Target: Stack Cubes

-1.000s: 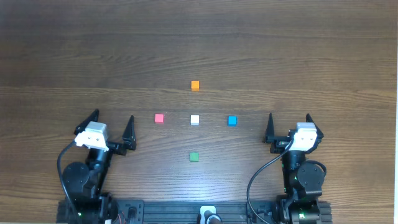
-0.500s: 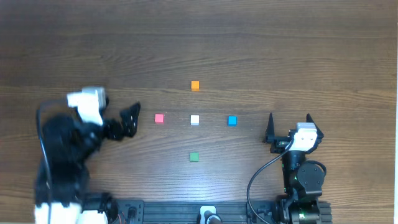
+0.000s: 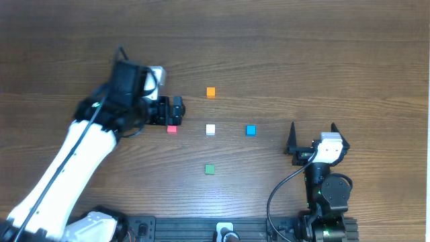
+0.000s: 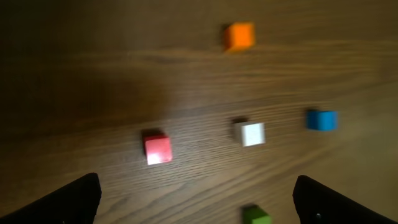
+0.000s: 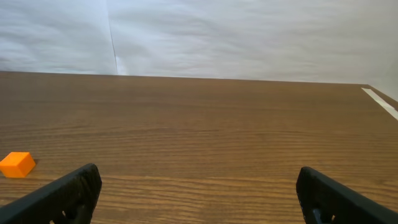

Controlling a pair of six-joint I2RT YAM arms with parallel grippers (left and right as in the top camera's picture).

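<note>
The left arm (image 3: 80,154) has swung out from its resting spot at the near left corner, where it sat a second ago. It now stretches across the tabletop (image 3: 336,54) toward the row of cubes. The left claw (image 3: 177,111) hangs high over the table near the red cube (image 3: 172,128), its fingers spread wide apart and gripping nothing; in the wrist view the cube lies ahead of the fingers, closer to one than the other, with no contact. None of the five cubes has shifted since the earlier frames. The red cube is the left end of a row, the white cube (image 3: 211,129) sits in the middle and the blue cube (image 3: 250,130) at the right end, each well apart from its neighbour. The orange cube (image 3: 211,92) stands alone on the far side of the white one and the green cube (image 3: 209,169) on the near side, so the five form a cross, all flat on the wood. The right arm (image 3: 326,188) has not stirred: it stays folded at the near right, and the right claw (image 3: 312,131) is open as before, holding nothing, well to the right of the blue cube.
</note>
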